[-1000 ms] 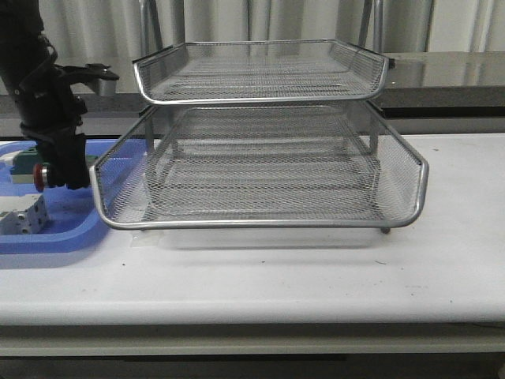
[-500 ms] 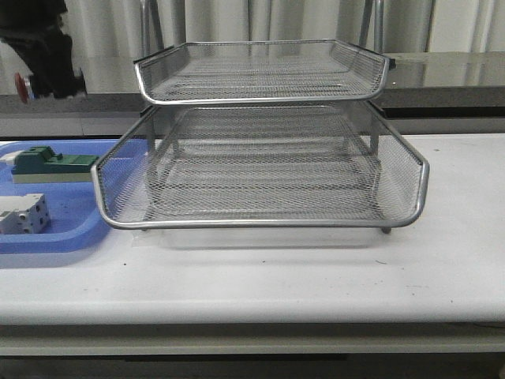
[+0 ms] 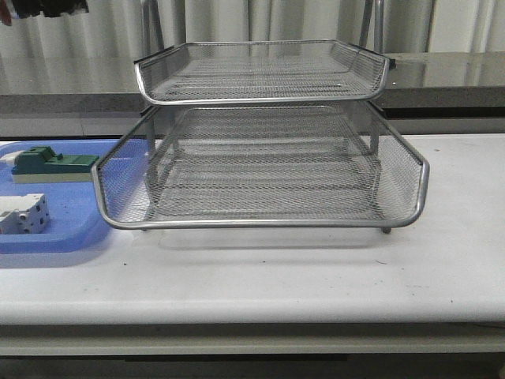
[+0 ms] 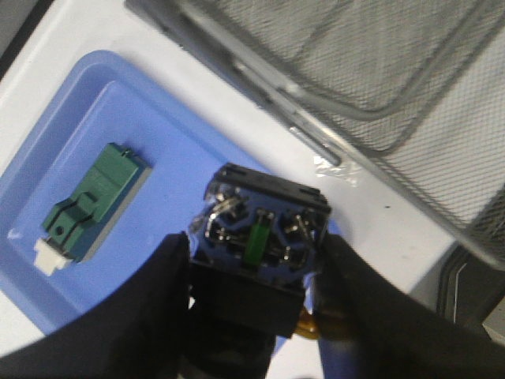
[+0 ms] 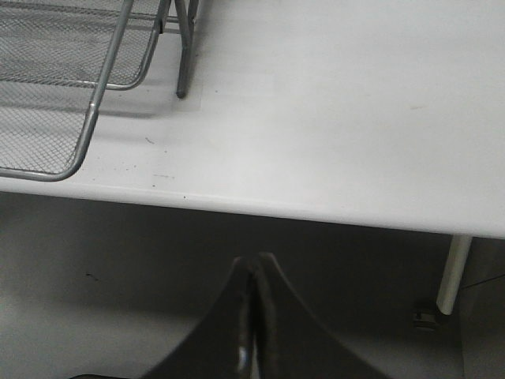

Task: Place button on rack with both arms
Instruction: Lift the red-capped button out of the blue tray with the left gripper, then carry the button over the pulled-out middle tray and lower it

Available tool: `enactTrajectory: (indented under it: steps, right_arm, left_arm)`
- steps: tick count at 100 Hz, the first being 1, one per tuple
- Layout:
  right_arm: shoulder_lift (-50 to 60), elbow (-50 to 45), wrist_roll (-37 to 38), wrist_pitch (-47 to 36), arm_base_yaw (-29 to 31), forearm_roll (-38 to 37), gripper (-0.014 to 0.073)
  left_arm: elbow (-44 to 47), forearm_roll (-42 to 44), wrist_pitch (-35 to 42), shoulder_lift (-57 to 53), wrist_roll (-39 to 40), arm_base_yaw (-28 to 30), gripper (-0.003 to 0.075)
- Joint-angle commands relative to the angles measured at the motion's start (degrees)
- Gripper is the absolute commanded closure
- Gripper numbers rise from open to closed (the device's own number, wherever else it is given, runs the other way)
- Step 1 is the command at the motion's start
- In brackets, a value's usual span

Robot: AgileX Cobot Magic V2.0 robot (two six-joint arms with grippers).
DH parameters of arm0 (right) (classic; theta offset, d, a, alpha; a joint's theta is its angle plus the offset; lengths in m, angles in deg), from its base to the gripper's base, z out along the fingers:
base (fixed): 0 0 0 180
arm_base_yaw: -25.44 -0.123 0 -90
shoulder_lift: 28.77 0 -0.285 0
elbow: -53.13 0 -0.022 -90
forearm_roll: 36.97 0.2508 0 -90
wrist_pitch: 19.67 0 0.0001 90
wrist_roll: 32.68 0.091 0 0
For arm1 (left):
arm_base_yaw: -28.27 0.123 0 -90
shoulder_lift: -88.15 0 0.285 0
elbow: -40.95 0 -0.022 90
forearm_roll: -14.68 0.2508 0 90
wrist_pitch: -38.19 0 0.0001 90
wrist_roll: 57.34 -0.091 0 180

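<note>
My left gripper [image 4: 254, 257] is shut on the button [image 4: 264, 225]. Its black body and blue terminal face show between the two black fingers [image 4: 162, 276]. It hangs high above the blue bin, apart from the rack [image 4: 379, 71]. In the front view only the arm's lowest edge [image 3: 49, 7] and a sliver of the red head [image 3: 4, 13] show at the top left corner, up and left of the silver wire rack [image 3: 260, 158]. My right gripper [image 5: 254, 264] is shut and empty, out past the table's front edge, near the rack's corner [image 5: 71, 95].
A shallow blue bin [image 3: 67, 229] lies left of the rack and holds a green block on a beige base [image 3: 51, 164] and a white blocky component [image 3: 24, 213]. The green block also shows in the left wrist view [image 4: 91, 201]. A white table leg [image 5: 454, 272] stands below the table edge.
My left arm has risen from the blue bin with the button in its grip, up to the top left corner of the front view. Nothing else has moved.
</note>
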Motion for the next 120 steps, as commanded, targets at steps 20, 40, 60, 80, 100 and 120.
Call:
enactTrajectory:
  steps: [20, 40, 60, 80, 100, 120]
  right_arm:
    - [-0.09, 2.01, -0.09, -3.11, -0.05, -0.99, 0.0662]
    - [-0.09, 2.01, -0.09, -3.11, -0.05, -0.99, 0.0662]
    - [-0.09, 2.01, -0.09, -3.11, -0.05, -0.99, 0.0662]
    - [-0.09, 2.01, -0.09, -3.11, -0.05, -0.99, 0.0662]
    - [-0.09, 2.01, -0.09, -3.11, -0.05, -0.99, 0.0662]
    - [-0.09, 2.01, -0.09, -3.11, -0.05, -0.99, 0.0662]
  left_arm:
    - [4.31, -1.28, -0.62, -5.10, 1.45, -11.92, 0.0704]
    - [4.55, -1.28, 2.29, -0.69, 1.45, -19.51, 0.0741]
    - [4.55, -1.28, 8.74, 5.14, 1.45, -23.24, 0.0741]
    - [4.55, -1.28, 10.73, 8.98, 1.11, -23.97, 0.0740]
    - [4.55, -1.28, 10.77, 10.05, 1.08, -23.97, 0.0564]
    - [4.55, -1.28, 12.60, 10.13, 1.08, -23.97, 0.0241]
